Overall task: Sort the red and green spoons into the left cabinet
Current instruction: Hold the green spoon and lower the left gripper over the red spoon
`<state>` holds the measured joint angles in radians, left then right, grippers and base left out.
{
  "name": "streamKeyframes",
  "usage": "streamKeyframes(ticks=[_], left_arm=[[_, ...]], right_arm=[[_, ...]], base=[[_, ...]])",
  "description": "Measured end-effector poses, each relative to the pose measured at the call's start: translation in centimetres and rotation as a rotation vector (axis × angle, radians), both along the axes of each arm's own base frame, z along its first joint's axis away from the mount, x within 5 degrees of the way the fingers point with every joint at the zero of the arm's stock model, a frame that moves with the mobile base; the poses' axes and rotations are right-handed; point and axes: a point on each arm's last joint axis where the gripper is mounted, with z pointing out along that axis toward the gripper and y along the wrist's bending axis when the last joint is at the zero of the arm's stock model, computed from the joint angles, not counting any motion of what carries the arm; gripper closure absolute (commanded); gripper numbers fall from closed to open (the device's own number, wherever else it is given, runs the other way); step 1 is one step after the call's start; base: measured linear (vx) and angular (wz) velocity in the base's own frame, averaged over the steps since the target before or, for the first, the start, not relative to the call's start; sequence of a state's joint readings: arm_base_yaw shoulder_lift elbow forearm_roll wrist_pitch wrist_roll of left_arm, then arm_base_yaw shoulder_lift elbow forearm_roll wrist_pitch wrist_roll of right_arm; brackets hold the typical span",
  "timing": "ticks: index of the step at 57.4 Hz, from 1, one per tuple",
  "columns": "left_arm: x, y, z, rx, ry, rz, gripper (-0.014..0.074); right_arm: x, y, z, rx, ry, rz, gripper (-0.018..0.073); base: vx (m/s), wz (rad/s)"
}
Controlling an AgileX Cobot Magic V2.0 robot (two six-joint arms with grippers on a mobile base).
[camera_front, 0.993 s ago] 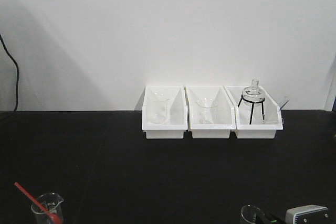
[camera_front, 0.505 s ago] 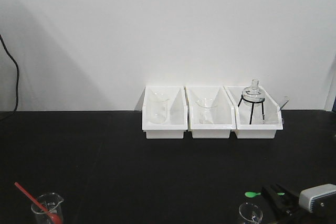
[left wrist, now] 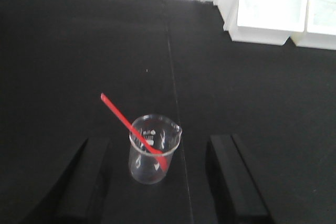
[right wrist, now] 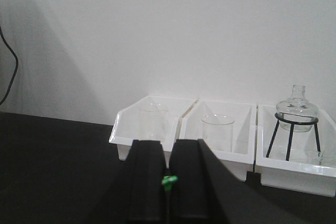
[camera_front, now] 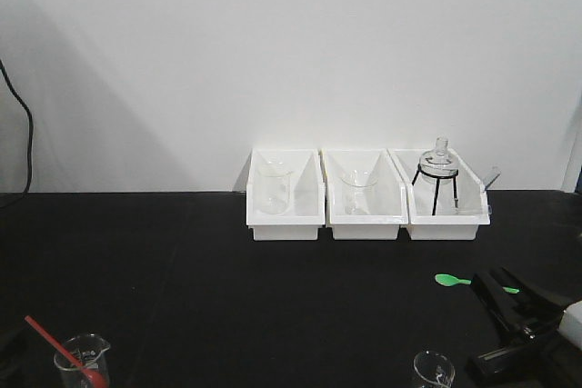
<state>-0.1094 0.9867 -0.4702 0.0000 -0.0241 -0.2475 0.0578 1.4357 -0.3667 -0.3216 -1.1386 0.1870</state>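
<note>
Green spoon [right wrist: 168, 182] is pinched between the closed fingers of the right gripper [right wrist: 169, 148], its bowl sticking out past the tips. Red spoon [left wrist: 132, 129] leans in a glass beaker [left wrist: 152, 153] standing between the left gripper [left wrist: 158, 142]'s wide-apart fingers. Farther ahead, three white bins [camera_front: 366, 224] stand in a row.

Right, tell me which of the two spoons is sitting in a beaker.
The red spoon: it leans inside the clear beaker on the black table. The green spoon is pinched in the right gripper, outside any beaker.
</note>
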Motion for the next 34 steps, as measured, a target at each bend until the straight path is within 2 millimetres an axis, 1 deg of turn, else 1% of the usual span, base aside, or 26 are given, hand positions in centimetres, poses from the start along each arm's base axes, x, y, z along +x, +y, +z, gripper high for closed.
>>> streamKeyframes(ticks=[7,12,25,34], left_arm=[[0.4,0.0,-2.0,-0.064,-0.005,0.031,0.0083],[1.1,0.1,-3.1,-0.111,-0.014,0.065,0.0083],[3.4,0.4,-5.5,-0.181,-0.041,0.160,0.0083],[4.2,0.8,-7.3,-0.222,0.002,0.242,0.0083]], right_arm=[[0.0,0.1,0.0,-0.005,0.000,0.008,0.0567],[-0.1,0.1,0.0,-0.010,-0.001,0.016,0.0567],[-0.1,0.2,0.0,-0.014,-0.001,0.021,0.0567],[-0.1,0.2,0.0,-0.014,-0.001,0.021,0.0567]], base=[[0.00,0.00],[0.00,0.00],[0.00,0.00],[0.00,0.00]])
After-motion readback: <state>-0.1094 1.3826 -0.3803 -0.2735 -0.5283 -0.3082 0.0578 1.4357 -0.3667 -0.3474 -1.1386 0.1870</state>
